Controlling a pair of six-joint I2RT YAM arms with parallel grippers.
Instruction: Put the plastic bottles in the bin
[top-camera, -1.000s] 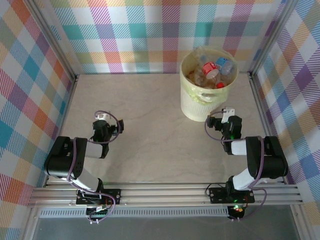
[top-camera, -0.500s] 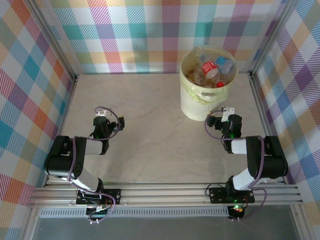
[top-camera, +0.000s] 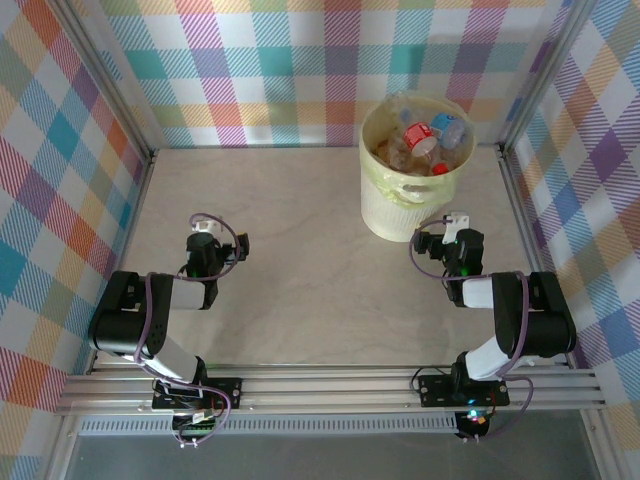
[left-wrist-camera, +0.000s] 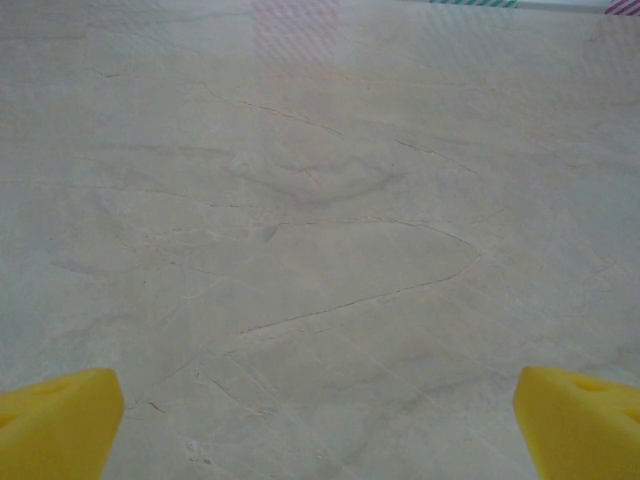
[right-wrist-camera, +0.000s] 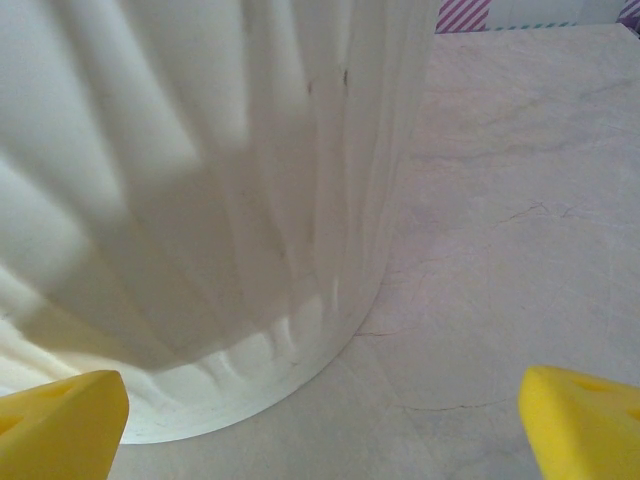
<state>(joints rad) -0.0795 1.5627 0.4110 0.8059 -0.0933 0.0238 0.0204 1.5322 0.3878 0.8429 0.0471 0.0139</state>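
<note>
Pictured is a laboratory robot test cell. A pale marble-patterned table (top-camera: 300, 250) is enclosed on three sides by pastel plaid backdrop panels (top-camera: 250, 70), which are framed by bare aluminium posts (top-camera: 110, 75). Two black cable-wrapped robot arms (top-camera: 140, 325) are bolted to a slotted aluminium rail (top-camera: 330, 385) along the table's near edge.

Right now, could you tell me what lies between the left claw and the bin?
In the top view, bare table runs from the left claw to the bin.

Overhead view looks down on the table (top-camera: 300, 250) — wrist views skim it, right nearest the bin (right-wrist-camera: 200, 200).
</note>
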